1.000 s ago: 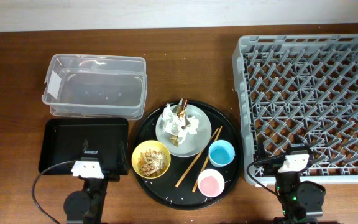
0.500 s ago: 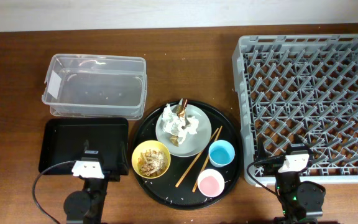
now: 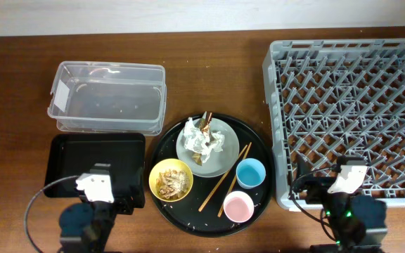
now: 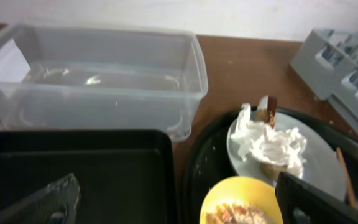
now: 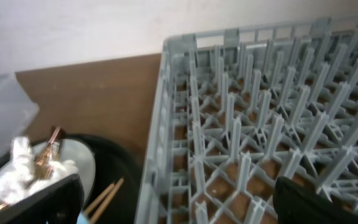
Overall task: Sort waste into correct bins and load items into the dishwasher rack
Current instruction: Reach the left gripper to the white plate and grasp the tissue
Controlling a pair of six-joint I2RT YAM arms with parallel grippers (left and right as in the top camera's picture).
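Five items sit on a round black tray (image 3: 202,223) on the counter (image 3: 20,84): a grey-green plate (image 3: 218,166) carrying crumpled tissue (image 3: 202,139) and a brown-gold wrapper (image 3: 205,123), a yellow bowl (image 3: 155,171) of food scraps (image 3: 169,183), a blue cup (image 3: 250,172), a pink cup (image 3: 238,206) and wooden chopsticks (image 3: 225,179). A clear tub (image 3: 162,98) and a black rectangular tray (image 3: 83,151) lie left, and the grey dishwasher rack (image 3: 350,105) lies right. The left fingers (image 4: 55,199) are spread wide over the rectangular tray, near the bowl. The right fingers (image 5: 316,202) are spread wide at the rack's near edge.

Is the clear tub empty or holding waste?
Empty: the clear tub shows only its bare bottom; the tissue lies on the plate.
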